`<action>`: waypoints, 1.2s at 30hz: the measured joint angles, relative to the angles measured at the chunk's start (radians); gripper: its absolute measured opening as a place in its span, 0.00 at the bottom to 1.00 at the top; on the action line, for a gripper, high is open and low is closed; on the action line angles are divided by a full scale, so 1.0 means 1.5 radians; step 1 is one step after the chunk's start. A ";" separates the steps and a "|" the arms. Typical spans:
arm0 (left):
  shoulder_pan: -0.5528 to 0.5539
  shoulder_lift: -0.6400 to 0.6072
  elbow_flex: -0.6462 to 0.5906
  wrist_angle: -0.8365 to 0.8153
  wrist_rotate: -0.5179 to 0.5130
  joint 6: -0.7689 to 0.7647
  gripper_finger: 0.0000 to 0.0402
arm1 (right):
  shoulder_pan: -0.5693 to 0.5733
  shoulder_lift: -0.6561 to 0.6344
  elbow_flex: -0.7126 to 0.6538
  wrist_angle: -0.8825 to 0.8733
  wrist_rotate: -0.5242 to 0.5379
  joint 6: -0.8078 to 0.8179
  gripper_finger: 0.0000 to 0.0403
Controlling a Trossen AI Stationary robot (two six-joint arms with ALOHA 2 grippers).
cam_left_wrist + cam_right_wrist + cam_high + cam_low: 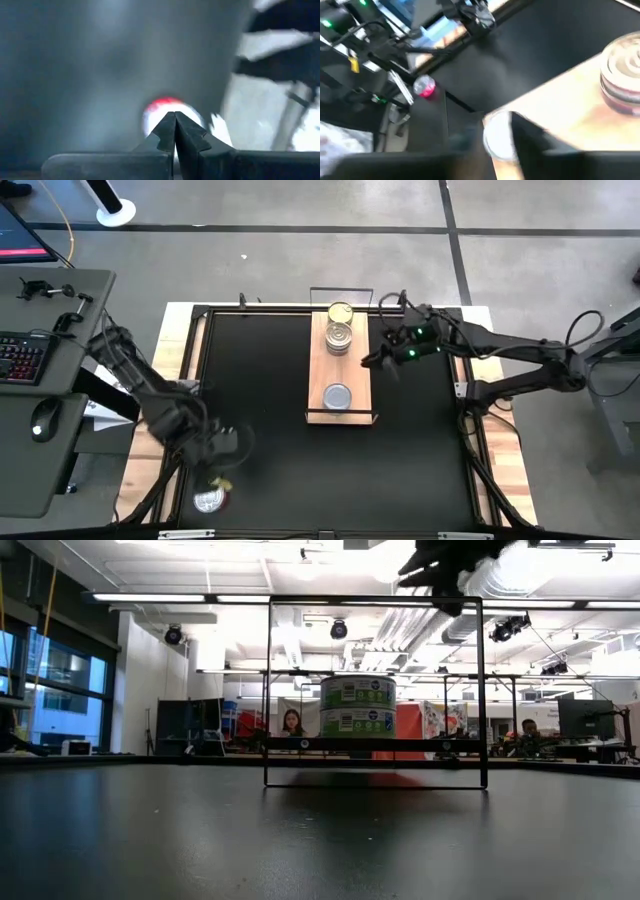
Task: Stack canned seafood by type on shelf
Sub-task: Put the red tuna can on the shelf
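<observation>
Just beside the right end effector [377,361], fingers' state unclear: stacked silver tins [340,337] on the shelf [322,365].

Your shelf [340,370] is pale wood with thin black wire rails, sitting on a matte black table [260,400] edged in light wood. You've got a gold-lidded can [340,312] at the far end, a silver-lidded stack [340,337] with reddish labels beside it, and a silver-lidded stack of two with green-and-white labels nearer the front. Your stray can [209,500] by the table's front left corner is silver-topped with a red side, and both arms are dark, the right one [500,345] showing green lights.
</observation>
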 joint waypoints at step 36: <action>-0.130 0.256 -0.107 0.376 -0.222 0.022 0.00 | 0.737 0.172 0.003 -0.197 0.468 0.671 0.00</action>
